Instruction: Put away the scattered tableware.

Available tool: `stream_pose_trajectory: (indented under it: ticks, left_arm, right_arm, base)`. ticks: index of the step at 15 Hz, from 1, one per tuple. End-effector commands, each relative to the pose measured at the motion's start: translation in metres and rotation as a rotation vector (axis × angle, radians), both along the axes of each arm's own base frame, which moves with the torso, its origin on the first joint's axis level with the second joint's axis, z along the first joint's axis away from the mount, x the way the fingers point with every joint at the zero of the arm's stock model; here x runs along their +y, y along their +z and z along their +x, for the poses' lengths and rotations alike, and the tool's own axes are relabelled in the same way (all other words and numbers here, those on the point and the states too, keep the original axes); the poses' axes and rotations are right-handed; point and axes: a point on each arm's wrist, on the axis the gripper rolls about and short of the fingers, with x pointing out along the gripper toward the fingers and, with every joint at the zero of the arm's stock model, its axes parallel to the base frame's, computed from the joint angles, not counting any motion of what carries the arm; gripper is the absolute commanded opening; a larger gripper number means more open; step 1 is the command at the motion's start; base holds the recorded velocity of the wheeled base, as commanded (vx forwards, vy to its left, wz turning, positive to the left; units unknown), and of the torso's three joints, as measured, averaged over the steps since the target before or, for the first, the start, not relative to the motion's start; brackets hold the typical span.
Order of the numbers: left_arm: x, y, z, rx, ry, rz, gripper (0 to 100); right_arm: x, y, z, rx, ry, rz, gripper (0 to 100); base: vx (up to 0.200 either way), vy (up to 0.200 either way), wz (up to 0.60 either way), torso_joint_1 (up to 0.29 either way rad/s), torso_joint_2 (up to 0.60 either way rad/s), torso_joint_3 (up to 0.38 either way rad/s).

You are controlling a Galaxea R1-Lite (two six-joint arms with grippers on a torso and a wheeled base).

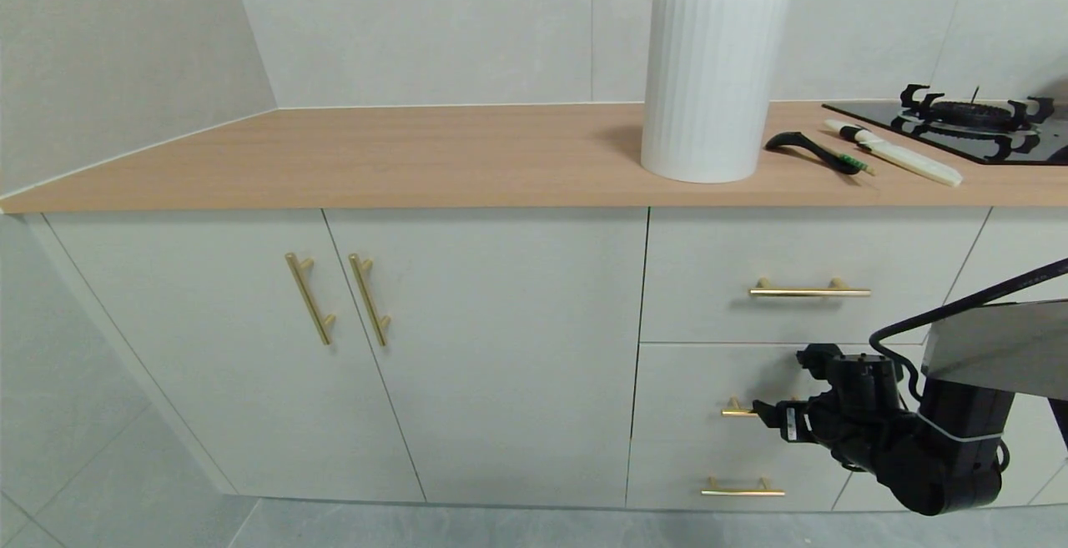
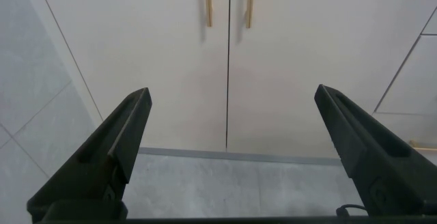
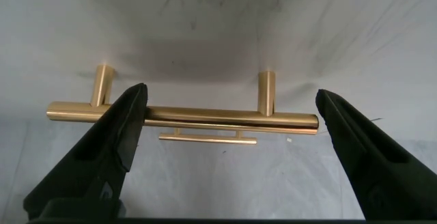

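On the wooden countertop [image 1: 417, 156] lie a black ladle [image 1: 813, 149] and a white utensil with a black and green handle [image 1: 897, 154], just right of a tall white ribbed container [image 1: 709, 85]. Low at the right, my right gripper [image 1: 772, 419] is at the middle drawer's gold handle [image 1: 738, 411]. In the right wrist view that gripper [image 3: 230, 101] is open, with the gold handle [image 3: 198, 115] lying across the gap between its fingers. My left gripper [image 2: 232, 93] is open and holds nothing, facing the white cabinet doors [image 2: 273, 80] close to the floor.
A black gas hob [image 1: 968, 123] sits at the counter's far right. The top drawer handle [image 1: 809, 290] and bottom drawer handle [image 1: 743, 491] are above and below my right gripper. Two vertical gold door handles [image 1: 310, 298] stand on the left cabinet. A grey tiled floor [image 2: 225, 183] runs below.
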Motion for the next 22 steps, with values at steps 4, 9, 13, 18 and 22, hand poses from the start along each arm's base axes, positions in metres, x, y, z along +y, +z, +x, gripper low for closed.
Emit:
stream_pose_trajectory:
  ticks: [4,9,13,18,22]
  left_arm:
    - [0.0,0.0,0.0,0.0,0.0,0.0,100]
    - [0.0,0.0,0.0,-0.001,0.0,0.0,100]
    - [0.0,0.0,0.0,0.0,0.0,0.0,100]
    - [0.0,0.0,0.0,0.0,0.0,0.0,100]
    - [0.0,0.0,0.0,0.0,0.0,0.0,100]
  right_arm:
    - [-0.001,-0.003,-0.003,0.02,-0.001,-0.005,100]
    - [-0.001,-0.003,-0.011,0.043,0.0,-0.01,100]
    - [-0.001,0.0,-0.018,0.056,0.004,-0.014,100]
    - [0.0,0.091,-0.088,0.037,0.056,-0.015,100]
    - [0.005,0.177,-0.121,-0.089,0.098,0.009,100]
  base:
    - [0.0,0.0,0.0,0.0,0.0,0.0]
    - [0.0,0.0,0.0,0.0,0.0,0.0]
    - [0.0,0.0,0.0,0.0,0.0,0.0]
    - [0.0,0.0,0.0,0.0,0.0,0.0]
    - [0.0,0.0,0.0,0.0,0.0,0.0]
